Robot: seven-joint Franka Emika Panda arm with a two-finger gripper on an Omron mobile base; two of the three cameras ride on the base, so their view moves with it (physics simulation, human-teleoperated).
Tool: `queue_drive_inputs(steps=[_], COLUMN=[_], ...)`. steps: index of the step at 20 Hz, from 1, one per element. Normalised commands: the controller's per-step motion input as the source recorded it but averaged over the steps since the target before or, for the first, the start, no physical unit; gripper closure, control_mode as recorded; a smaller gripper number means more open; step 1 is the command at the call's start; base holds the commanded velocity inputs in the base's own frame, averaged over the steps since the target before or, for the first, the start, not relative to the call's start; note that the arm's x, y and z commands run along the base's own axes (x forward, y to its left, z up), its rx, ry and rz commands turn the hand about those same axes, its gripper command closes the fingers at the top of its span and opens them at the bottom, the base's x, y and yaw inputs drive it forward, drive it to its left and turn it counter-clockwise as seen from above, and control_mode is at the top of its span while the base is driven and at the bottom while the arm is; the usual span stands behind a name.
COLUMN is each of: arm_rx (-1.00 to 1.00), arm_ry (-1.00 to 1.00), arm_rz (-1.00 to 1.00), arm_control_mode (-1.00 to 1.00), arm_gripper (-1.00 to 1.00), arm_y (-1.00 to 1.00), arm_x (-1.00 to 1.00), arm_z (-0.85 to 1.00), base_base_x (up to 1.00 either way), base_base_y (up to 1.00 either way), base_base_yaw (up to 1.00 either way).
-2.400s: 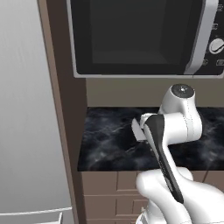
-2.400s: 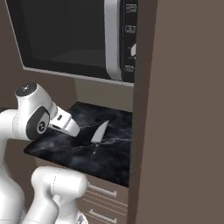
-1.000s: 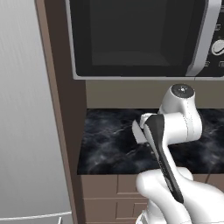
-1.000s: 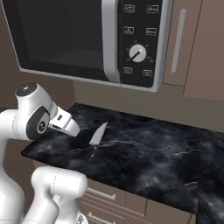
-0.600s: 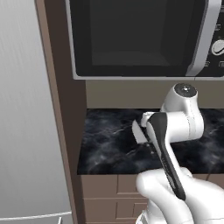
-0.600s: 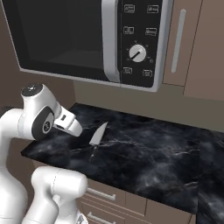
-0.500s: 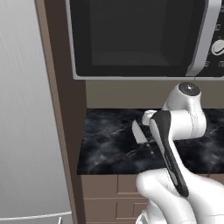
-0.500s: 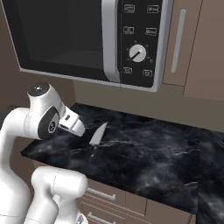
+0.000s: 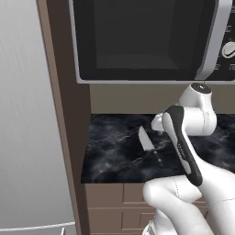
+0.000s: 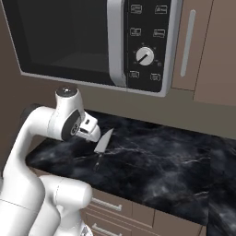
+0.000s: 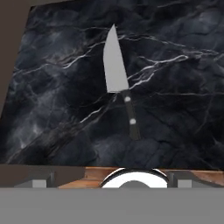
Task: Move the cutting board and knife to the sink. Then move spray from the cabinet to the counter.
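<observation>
The knife (image 11: pixel 119 83) lies flat on the black veined counter (image 11: pixel 52 109), silver blade pointing away from me and dark handle toward me. In the right base view the knife (image 10: pixel 102 146) rests just right of my gripper (image 10: pixel 91 132), which hovers above the counter (image 10: pixel 161 166) near its left end. From the left base view, the knife (image 9: pixel 149 143) shows beside my forearm. My gripper (image 11: pixel 109 181) is open, its fingertips (image 11: pixel 38 182) wide apart with nothing between them. The cutting board, sink and spray are out of view.
A large microwave (image 10: pixel 92 41) hangs low over the counter, limiting headroom. A brown cabinet door (image 10: pixel 207 50) with a long handle is to its right. A tall brown panel (image 9: pixel 64 114) and a grey fridge (image 9: pixel 25 119) bound the counter's left end. Drawers (image 10: pixel 110 207) sit below.
My arm has swung up and to the right, bringing the hand closer to the knife. The knife has not moved and the gripper stays open.
</observation>
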Motion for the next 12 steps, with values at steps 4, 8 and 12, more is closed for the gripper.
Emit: queue_drive_inputs(steps=[4,8,12], arm_rx=[-0.07,-0.01,0.00], arm_ry=[0.20,0.16,0.05], arm_rz=[0.03,0.00,0.00], arm_control_mode=[-1.00,-1.00,-1.00], arm_gripper=[-1.00,-1.00,-1.00], arm_y=[-0.02,-0.07,-0.16], arm_x=[0.17,0.14,0.01], arm_z=[-0.26,-0.34,-0.42], base_base_x=[0.00,0.00,0.00], base_base_y=[0.00,0.00,0.00], base_base_yaw=[0.00,0.00,0.00])
